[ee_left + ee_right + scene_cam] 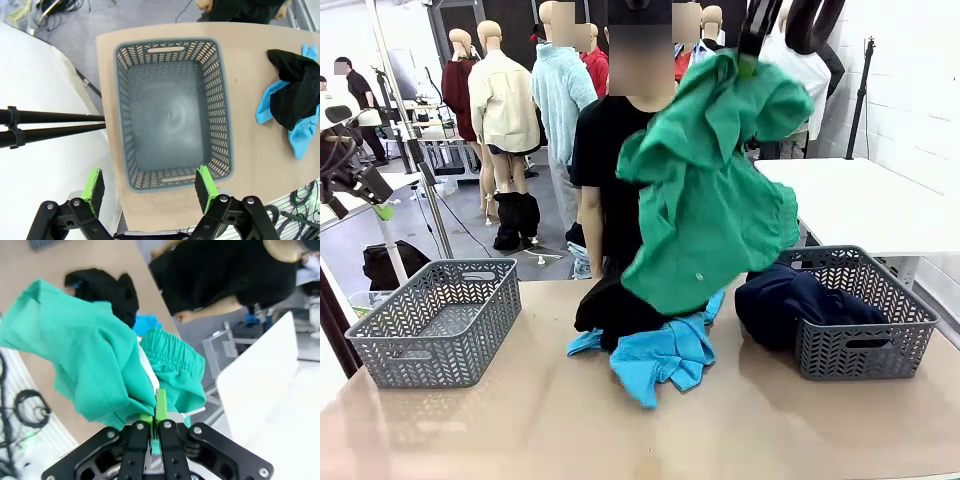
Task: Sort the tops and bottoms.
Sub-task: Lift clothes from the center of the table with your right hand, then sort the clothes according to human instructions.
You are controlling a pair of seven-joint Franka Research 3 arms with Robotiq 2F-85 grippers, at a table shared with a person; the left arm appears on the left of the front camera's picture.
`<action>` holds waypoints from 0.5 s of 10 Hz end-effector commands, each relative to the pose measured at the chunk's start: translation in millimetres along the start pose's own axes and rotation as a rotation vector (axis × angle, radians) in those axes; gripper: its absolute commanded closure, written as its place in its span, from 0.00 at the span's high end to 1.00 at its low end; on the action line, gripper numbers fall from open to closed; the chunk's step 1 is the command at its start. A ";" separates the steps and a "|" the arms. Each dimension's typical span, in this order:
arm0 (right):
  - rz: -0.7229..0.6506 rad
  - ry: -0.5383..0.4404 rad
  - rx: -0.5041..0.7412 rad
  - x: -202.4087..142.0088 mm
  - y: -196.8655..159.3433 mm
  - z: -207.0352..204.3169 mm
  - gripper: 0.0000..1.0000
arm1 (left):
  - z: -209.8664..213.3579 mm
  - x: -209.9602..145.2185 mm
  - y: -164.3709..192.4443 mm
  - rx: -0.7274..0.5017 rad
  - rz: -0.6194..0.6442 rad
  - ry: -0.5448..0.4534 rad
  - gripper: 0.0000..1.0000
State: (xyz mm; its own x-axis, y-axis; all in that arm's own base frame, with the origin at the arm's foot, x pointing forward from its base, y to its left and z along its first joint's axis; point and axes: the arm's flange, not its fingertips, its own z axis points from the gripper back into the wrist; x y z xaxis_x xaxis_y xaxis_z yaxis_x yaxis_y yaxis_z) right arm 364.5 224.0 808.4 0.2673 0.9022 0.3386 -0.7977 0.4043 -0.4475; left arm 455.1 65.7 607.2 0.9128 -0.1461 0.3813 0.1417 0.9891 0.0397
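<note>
An emerald green garment (705, 200) of the bottoms hangs high above the table's middle, and my right gripper (751, 62) is shut on its top edge. The right wrist view has the pads (161, 401) pinched on the green cloth (90, 360) by its elastic band. Below lie the sky-blue top (660, 362) and a black garment (610, 312), bunched together at the table's far middle. A dark navy garment (800, 298) sits in the right basket (880, 350). My left gripper (149, 185) hovers open over the empty left basket (170, 50), holding nothing.
A person in a black top (605, 150) stands at the far side behind the pile. A white table (860, 200) is behind the right basket. A tripod's black legs (50, 125) run beside the left basket, off the table's edge.
</note>
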 end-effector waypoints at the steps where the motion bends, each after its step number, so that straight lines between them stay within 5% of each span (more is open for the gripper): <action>1: -0.106 -0.026 -0.022 8.2 -1.2 34.8 0.00 | 0.9 2.9 0.1 -0.003 0.016 -0.007 0.94; 3: -0.126 -0.111 -0.067 7.1 4.7 66.6 0.00 | 0.9 2.9 0.1 -0.003 0.016 -0.007 0.94; 5: -0.083 -0.044 -0.035 4.0 -2.9 43.9 0.00 | 0.9 2.9 0.1 -0.003 0.016 -0.007 0.94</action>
State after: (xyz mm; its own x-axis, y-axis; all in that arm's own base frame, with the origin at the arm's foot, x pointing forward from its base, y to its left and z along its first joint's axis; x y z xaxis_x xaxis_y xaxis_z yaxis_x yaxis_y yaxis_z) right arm 335.6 220.5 860.1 0.3083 0.8453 0.4364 -0.7393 0.5016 -0.4493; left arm 455.2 65.7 607.4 0.9127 -0.1461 0.3815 0.1417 0.9891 0.0398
